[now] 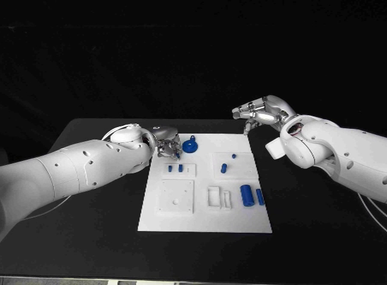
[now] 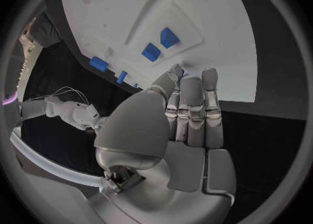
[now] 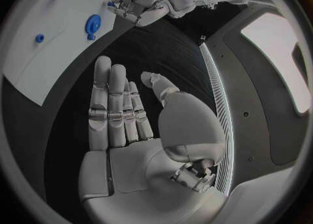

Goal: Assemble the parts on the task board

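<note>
Left hand (image 1: 165, 146) hovers, fingers closed on a small blue part, at the white board's (image 1: 245, 222) far corner beside the round blue part (image 1: 190, 145). Right hand (image 1: 262, 114) hangs open, holding nothing, past the far right corner.

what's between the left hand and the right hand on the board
In the head view, the round blue part lies on the task board just beside the left hand. From there to the right hand, only bare white board.
</note>
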Robot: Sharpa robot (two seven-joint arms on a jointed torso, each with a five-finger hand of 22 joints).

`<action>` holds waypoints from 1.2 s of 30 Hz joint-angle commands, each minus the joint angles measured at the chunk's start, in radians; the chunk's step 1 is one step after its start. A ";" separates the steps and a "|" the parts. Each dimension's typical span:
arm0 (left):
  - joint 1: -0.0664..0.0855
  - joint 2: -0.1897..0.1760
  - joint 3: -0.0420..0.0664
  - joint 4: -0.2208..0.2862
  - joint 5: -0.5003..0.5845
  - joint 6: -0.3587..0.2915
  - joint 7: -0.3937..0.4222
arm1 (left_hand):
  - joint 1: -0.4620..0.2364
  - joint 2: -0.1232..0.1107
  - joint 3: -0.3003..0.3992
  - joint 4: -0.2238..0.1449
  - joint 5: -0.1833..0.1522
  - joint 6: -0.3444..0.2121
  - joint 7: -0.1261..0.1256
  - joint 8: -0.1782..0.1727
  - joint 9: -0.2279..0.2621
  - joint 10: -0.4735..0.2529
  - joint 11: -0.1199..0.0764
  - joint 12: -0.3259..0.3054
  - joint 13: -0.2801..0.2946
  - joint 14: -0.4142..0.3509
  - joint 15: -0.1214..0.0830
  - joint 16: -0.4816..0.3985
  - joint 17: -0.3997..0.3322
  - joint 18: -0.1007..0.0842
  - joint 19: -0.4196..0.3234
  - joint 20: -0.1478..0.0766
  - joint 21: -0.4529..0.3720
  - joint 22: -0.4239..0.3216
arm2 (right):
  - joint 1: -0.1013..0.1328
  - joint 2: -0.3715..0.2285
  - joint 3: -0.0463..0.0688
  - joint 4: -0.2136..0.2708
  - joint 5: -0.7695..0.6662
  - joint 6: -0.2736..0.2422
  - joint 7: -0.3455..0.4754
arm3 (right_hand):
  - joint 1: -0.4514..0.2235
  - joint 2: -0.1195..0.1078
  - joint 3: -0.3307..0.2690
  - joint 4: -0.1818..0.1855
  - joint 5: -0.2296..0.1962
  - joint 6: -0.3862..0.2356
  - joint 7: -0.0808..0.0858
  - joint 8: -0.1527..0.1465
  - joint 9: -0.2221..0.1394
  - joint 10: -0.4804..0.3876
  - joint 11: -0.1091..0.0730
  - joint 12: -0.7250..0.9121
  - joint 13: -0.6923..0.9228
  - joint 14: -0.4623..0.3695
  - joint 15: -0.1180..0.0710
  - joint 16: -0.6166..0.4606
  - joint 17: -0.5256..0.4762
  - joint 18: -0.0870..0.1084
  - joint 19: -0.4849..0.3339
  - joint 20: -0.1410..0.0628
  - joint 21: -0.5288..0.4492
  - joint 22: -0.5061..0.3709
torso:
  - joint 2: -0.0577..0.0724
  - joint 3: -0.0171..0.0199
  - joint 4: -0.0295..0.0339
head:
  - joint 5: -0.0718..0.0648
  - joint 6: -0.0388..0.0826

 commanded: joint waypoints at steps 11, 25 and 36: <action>-0.004 0.002 -0.002 0.006 -0.006 0.038 -0.001 | 0.002 0.013 0.001 -0.009 0.002 0.007 0.001 0.005 0.001 0.008 -0.001 0.003 0.001 0.002 0.003 -0.007 0.001 0.012 -0.009 0.000 0.005 0.021 | 0.000 0.001 0.001 0.000 -0.011 0.005 0.013 | -0.006 -0.004 0.009 -0.001 0.005 0.009 0.000 -0.004 -0.001 0.001 -0.002 -0.005 -0.001 -0.007 -0.001 0.004 -0.001 0.017 -0.006 0.002 0.004 0.003 | 0.000 -0.0001 0.0001 | -0.002 -0.003; -0.004 0.002 -0.005 0.006 -0.006 0.048 -0.005 | 0.001 0.014 0.000 -0.010 0.001 0.007 0.001 0.005 0.001 0.008 -0.001 0.003 0.001 0.002 0.003 -0.008 0.001 0.012 -0.010 0.000 0.005 0.021 | 0.000 0.002 0.001 0.000 -0.011 0.005 0.014 | -0.006 -0.003 0.010 -0.002 0.004 0.011 -0.001 -0.004 -0.001 0.001 -0.002 -0.005 -0.001 -0.007 -0.001 0.004 -0.001 0.017 -0.007 0.002 0.003 0.005 | 0.000 -0.0004 0.0002 | -0.002 -0.003; -0.004 0.006 -0.009 -0.003 -0.006 0.034 -0.003 | -0.001 0.013 -0.005 -0.016 -0.001 -0.026 0.009 0.004 -0.001 -0.016 0.008 0.003 0.001 0.000 0.007 -0.010 0.001 0.012 -0.012 0.002 0.006 0.021 | 0.000 0.001 0.001 0.000 -0.011 0.005 0.014 | -0.006 -0.003 0.010 -0.002 0.004 0.011 -0.001 -0.004 -0.001 0.001 -0.002 -0.005 -0.001 -0.007 -0.001 0.004 -0.001 0.017 -0.007 0.002 0.003 0.005 | 0.000 0.0006 0.0008 | -0.005 -0.004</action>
